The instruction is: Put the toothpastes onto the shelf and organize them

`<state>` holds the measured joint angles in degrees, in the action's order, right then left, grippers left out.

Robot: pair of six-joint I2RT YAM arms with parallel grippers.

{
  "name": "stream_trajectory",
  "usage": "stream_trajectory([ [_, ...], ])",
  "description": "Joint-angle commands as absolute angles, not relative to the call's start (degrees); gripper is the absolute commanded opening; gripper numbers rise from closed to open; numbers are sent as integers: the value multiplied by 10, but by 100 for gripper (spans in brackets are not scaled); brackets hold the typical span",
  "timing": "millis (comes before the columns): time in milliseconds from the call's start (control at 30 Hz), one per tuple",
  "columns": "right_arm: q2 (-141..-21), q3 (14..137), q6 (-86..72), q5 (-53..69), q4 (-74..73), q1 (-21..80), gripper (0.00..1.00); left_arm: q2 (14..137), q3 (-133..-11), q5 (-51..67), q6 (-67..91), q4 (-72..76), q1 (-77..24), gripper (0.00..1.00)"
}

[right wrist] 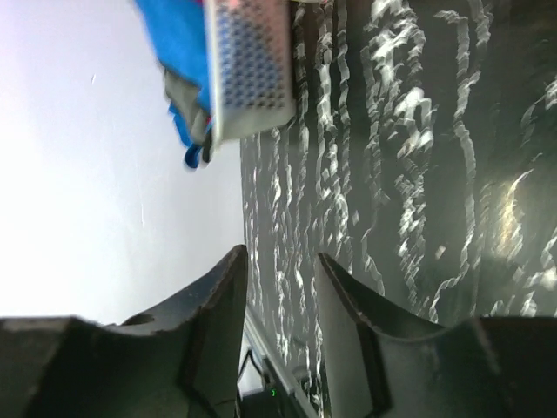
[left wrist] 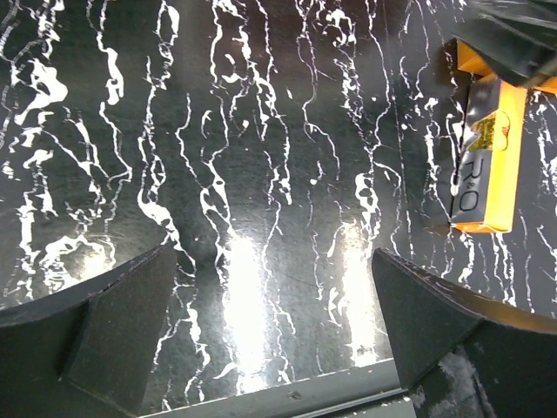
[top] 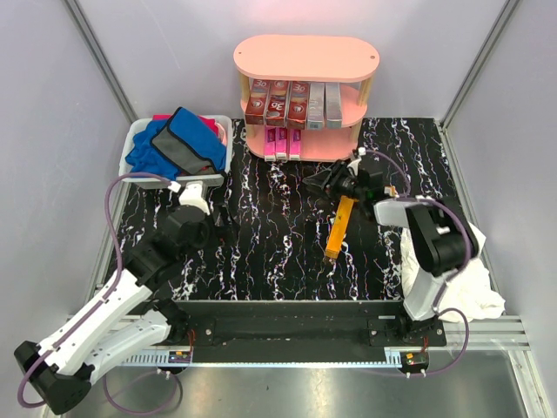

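Note:
The shelf (top: 305, 57) stands at the back, salmon-pink with three tiers. Its middle tier holds dark red toothpastes (top: 278, 101) and silver-grey ones (top: 324, 104); pink ones (top: 283, 142) stand on the bottom tier. An orange toothpaste (top: 338, 228) lies loose on the black marbled table, and shows at the upper right (left wrist: 489, 157) of the left wrist view. My right gripper (top: 313, 182) (right wrist: 283, 287) hovers just beyond the box's far end, pointing left, jaws a little apart with nothing between them. My left gripper (top: 213, 225) (left wrist: 274, 322) hangs wide open over bare table, left of the box.
A white bin (top: 137, 138) (right wrist: 252, 61) at the back left holds blue and grey cloths (top: 178, 144). A white cloth (top: 466, 279) lies at the table's right edge beside the right arm. Grey walls close in the sides and back.

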<state>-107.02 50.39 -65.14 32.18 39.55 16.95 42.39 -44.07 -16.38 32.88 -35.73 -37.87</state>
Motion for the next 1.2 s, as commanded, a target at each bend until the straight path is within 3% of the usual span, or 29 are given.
stream_trajectory([
  [0,-929,476,-568,305,294,173,47,461,-461,-134,345,-318,-385,99],
  [133,-777,461,-500,229,139,173,55,548,-496,-150,344,-313,-423,99],
  [267,-671,429,-452,141,48,173,83,630,-554,-164,340,-301,-466,99],
  [433,-614,412,-402,59,-22,169,98,751,-626,-163,337,-272,-500,99],
  [733,-664,439,-367,34,-76,134,98,963,-781,-113,314,-223,-535,99],
  [1167,-697,405,-371,119,-82,-37,96,1182,-990,-45,298,-232,-536,99],
])
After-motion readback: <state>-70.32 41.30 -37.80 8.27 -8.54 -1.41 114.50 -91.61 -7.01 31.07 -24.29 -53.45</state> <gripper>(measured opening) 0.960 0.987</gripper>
